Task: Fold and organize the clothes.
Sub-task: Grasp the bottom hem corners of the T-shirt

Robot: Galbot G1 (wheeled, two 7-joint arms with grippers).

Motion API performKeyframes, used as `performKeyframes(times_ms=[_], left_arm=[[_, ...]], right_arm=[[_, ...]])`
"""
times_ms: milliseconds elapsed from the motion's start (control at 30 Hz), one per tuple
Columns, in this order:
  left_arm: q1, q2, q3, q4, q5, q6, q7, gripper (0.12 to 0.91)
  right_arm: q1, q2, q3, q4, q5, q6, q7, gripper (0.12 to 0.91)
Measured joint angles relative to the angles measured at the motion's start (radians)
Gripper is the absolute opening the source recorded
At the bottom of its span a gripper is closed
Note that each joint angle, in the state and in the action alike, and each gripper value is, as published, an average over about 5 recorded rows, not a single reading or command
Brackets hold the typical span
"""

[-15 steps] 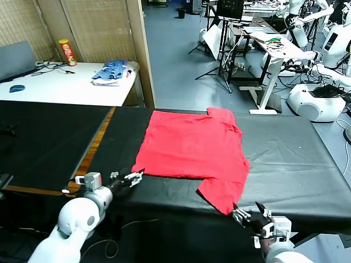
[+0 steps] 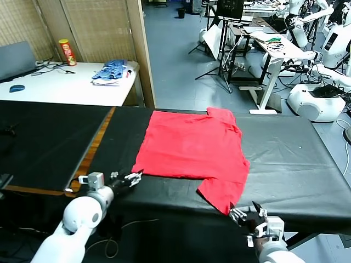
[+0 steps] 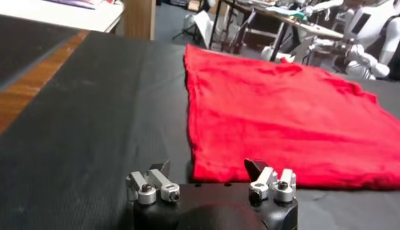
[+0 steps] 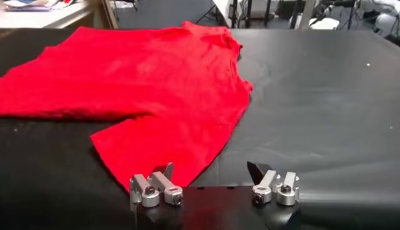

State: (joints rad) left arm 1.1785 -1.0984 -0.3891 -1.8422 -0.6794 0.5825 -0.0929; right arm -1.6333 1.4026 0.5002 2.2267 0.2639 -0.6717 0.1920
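Left gripper [image 2: 133,177]: low at the near edge of the black table [image 2: 290,164], just left of the shirt's near-left corner; jaws stand apart with nothing between them, tips just short of the cloth. From its wrist camera [image 3: 206,170] the red hem lies right in front of the open fingers.
Shirt [image 2: 192,148]: red T-shirt, spread flat on the table a little right of centre, plain side up; one sleeve [image 2: 224,193] reaches toward the near edge, the other sits at the far-right corner.
Right gripper [image 2: 247,211]: at the near edge, just past the tip of the near sleeve; jaws parted and empty. Its wrist view [image 4: 209,170] shows the sleeve's corner lying at the left finger; touching or not, cannot tell.
Wood strip [image 2: 93,150]: runs between the two black covers, left of the shirt.
White table [image 2: 60,87]: far left, behind the black one.
Can [image 2: 67,52]: upright on the white table.
Blue clothes [image 2: 111,73]: heaped near that table's right end.
Other robots [image 2: 315,98]: far right, by desks.
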Motion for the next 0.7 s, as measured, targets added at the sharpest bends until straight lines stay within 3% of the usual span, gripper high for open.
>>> performKeyframes(times_ms=[67,133,267,333,700], left_arm=[[0.001,-0.001,0.0,0.002,0.003,-0.002,0.002,0.477],[0.003,-0.001,0.001,0.002,0.005,-0.002,0.004,0.359],[0.015,0.001,-0.001,-0.009,0.004,-0.007,0.014,0.17],[0.024,0.001,-0.003,-0.022,0.002,-0.013,0.018,0.13],[0.107,0.011,-0.048,-0.133,0.001,-0.025,0.01,0.125]], right_arm=[[0.0,0.002,-0.003,0.0,-0.004,0.004,0.0,0.202],[-0.001,0.001,-0.003,0.003,-0.008,0.009,0.0,0.14],[-0.01,-0.004,0.003,0.023,-0.011,0.012,0.0,0.125],[-0.017,-0.009,0.009,0.041,-0.01,0.009,0.001,0.125],[-0.121,-0.029,0.043,0.176,-0.005,-0.009,0.012,0.125]])
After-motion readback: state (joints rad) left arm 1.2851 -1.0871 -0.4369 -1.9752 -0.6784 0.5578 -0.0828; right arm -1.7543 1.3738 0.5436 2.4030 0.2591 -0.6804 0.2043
